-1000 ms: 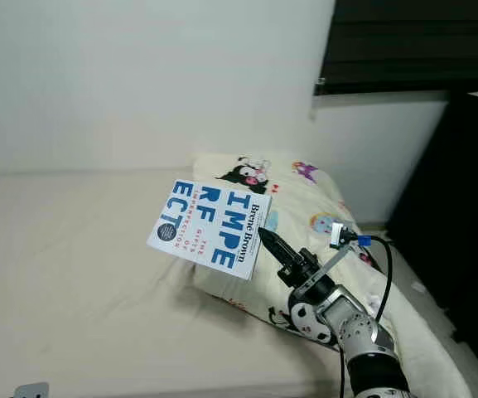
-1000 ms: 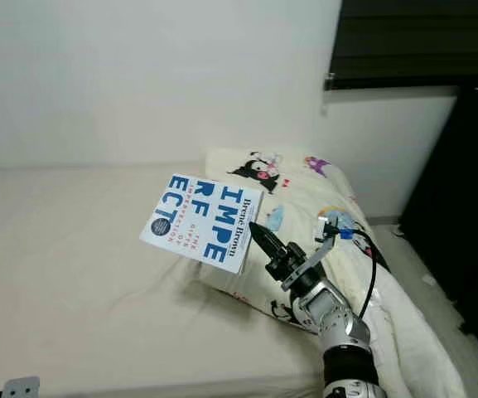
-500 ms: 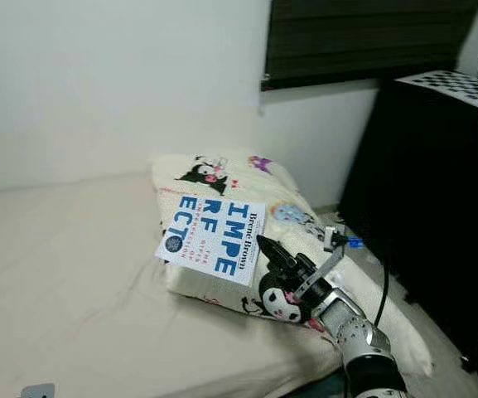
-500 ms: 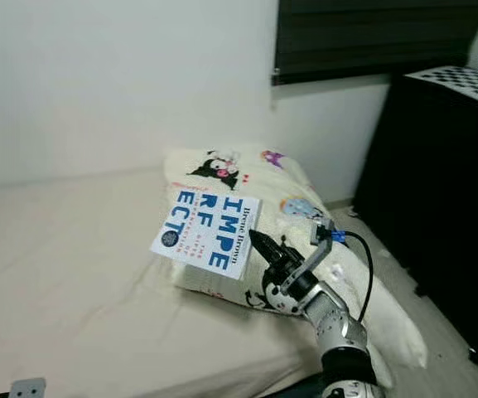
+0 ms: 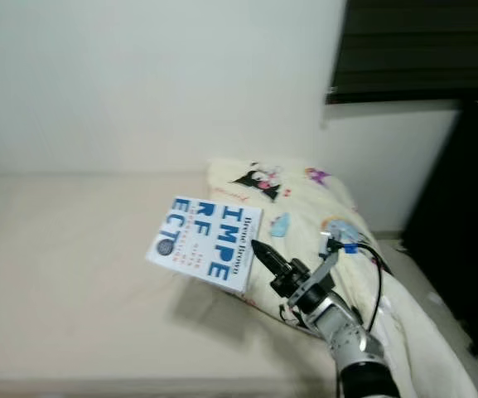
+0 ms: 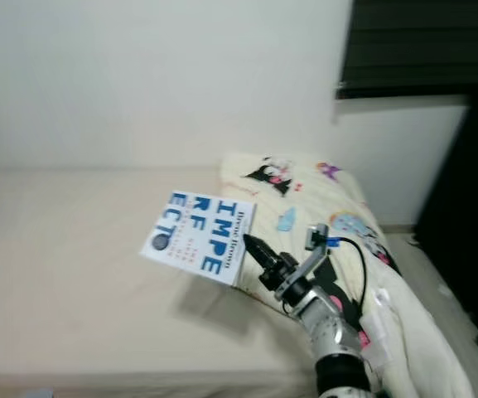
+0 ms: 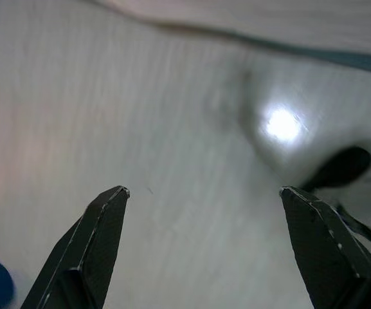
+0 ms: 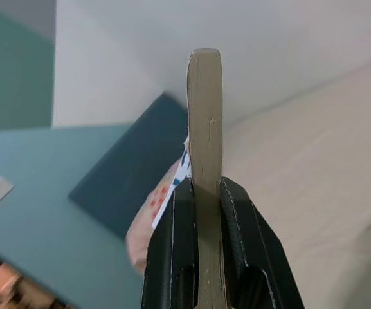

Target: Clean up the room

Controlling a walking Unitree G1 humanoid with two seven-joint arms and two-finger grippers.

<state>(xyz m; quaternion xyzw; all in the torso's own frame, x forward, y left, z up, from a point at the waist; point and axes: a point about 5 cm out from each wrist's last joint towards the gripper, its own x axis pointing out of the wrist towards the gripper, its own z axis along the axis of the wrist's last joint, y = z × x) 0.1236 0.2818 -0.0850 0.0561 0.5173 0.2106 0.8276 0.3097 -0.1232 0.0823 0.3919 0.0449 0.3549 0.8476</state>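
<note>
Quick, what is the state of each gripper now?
Left gripper: open, holding nothing.
Right gripper: closed on the blue and white book.

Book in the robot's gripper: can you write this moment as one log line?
right gripper: shut on book | book: held above bed, near pillow | left gripper: open, idle

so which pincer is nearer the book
Right. The right pincer is clamped on the book, holding it above the bed. The left pincer is open, facing pale floor, apart from the book.
</note>
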